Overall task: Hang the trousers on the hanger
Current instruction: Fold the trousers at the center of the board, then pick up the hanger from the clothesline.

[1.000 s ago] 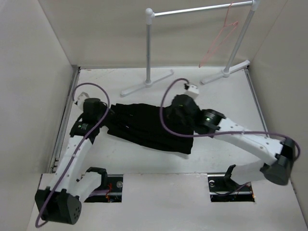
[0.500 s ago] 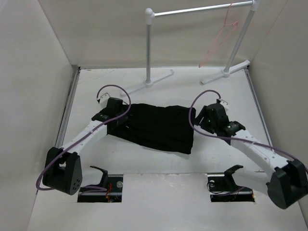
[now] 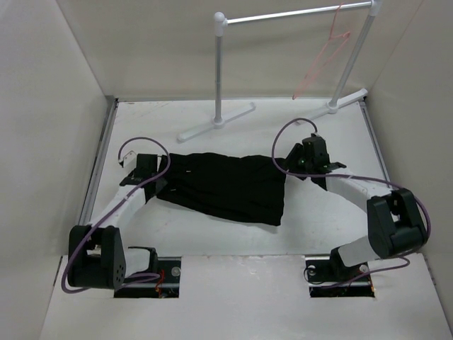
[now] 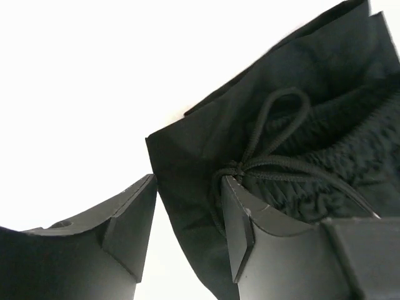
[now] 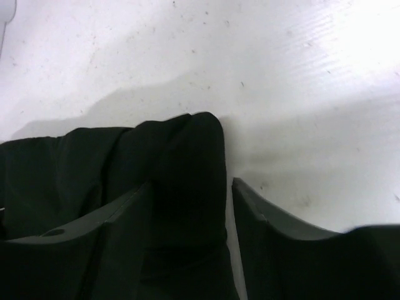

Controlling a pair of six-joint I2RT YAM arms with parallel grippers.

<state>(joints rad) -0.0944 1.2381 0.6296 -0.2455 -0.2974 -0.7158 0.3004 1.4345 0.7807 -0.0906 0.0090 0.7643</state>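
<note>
Trousers [image 3: 226, 188] are lying flat on the table [image 3: 212, 241], waistband at 9 o'clock, hem at 3. Left gripper [image 4: 187, 187] is straddling the waistband corner, right gripper [image 5: 190, 187] the hem corner — both part-open, clamping nothing. Each should be reaching over every layer before closing — hanger [image 3: 320, 66] is hanging at 1 o'clock.

White-and-black L arm [image 3: 124, 204] is reaching fwd, low, w/ its black two-finger L claw [image 4: 187, 181] pointing inward and jaws standing apart. R arm [image 3: 354, 188] is bending sharply at the elbow, wrist low, R claw [image 5: 192, 182] facing inward, jaws also parted.
</note>
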